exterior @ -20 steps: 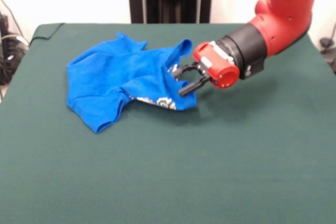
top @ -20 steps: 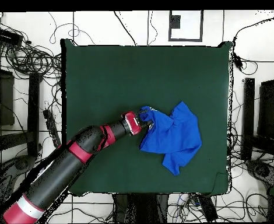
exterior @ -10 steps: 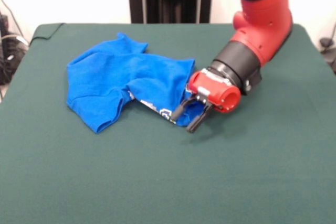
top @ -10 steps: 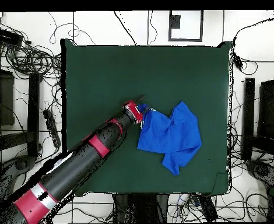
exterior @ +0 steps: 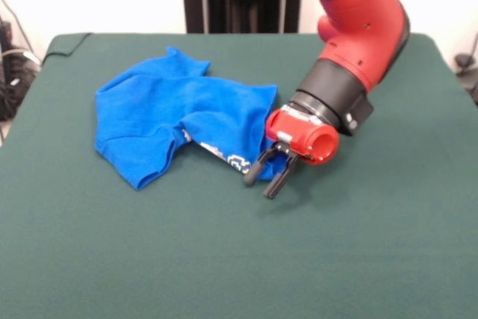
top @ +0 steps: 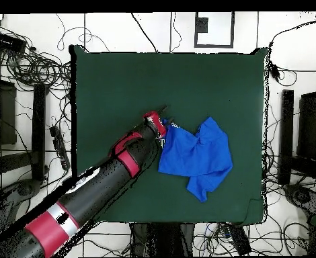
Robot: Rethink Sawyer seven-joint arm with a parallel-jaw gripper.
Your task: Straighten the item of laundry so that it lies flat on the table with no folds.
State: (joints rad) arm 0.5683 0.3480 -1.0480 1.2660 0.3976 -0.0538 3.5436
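Pincer: black two-fingered gripper (exterior: 267, 178) on a red cylindrical wrist, angled down toward the table; fingers (exterior: 253, 169) spread apart, nothing visibly between them.
Pincer position: tips at the near right corner of the shirt, low over the cloth; in the overhead view the gripper (top: 165, 125) sits at the shirt's edge. Contact with fabric cannot be told.
Arm: red and black robot arm (exterior: 357, 31) enters from the upper right in the front view.
Task item: small bright blue short-sleeved T-shirt (exterior: 175, 119), crumpled, lying on the table just beside the gripper.
Location: front view, left of centre and toward the far half of the table; overhead view, the T-shirt (top: 195, 156) lies right of centre.
Long axis: front view, runs roughly left to right, slightly slanted down toward the gripper.
Orientation: one sleeve-like flap points to the far side, another lobe points near-left.
Appearance: several folds and overlapping layers; a strip of white and yellow print shows under a folded edge near the gripper.
Surface: large rectangular table covered in dark green felt-like cloth (exterior: 149, 259).
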